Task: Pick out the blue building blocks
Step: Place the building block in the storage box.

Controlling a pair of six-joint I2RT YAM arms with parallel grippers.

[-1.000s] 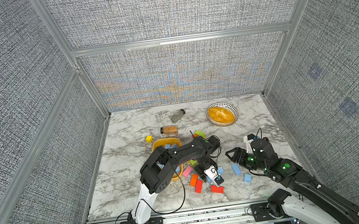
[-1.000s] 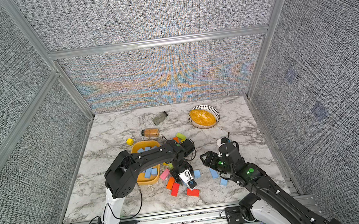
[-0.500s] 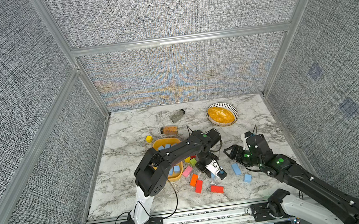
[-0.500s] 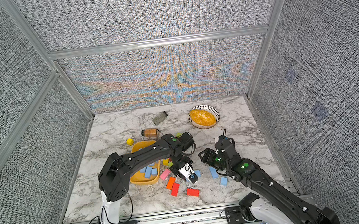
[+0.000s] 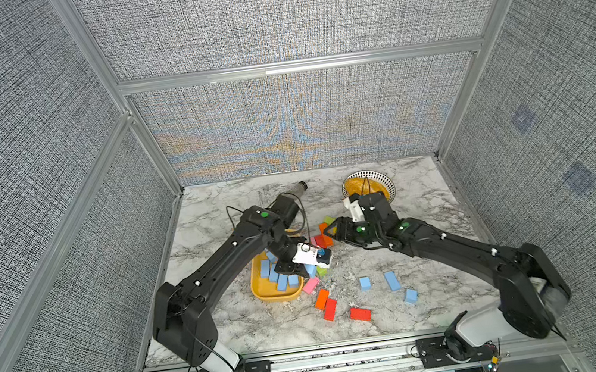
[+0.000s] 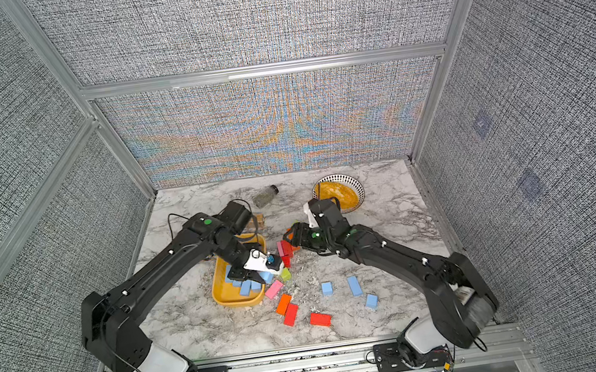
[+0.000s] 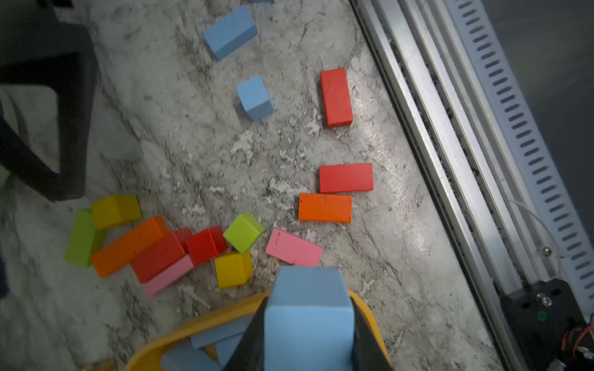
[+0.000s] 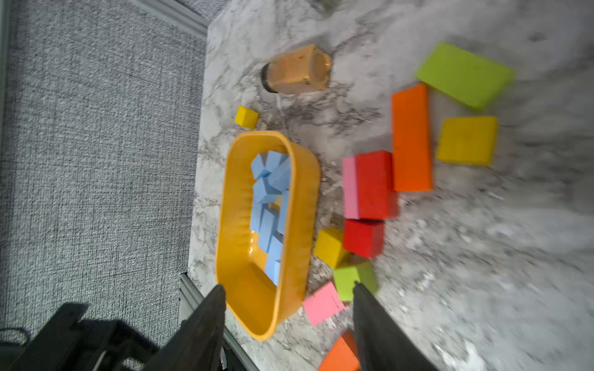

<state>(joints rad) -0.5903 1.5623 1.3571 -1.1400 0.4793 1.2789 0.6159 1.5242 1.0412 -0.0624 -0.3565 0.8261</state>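
Our left gripper [image 7: 308, 324] tight on one blue block [image 7: 308, 289], right gripper [image 8: 288, 289] wide and empty; three blue blocks [image 5: 365, 283] [image 5: 391, 280] [image 5: 410, 295] loose.

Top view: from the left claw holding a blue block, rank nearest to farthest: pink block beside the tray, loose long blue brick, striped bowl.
1. Pink block, just in front of the left gripper.
2. Long blue brick, toward the front right.
3. Striped bowl, back right.
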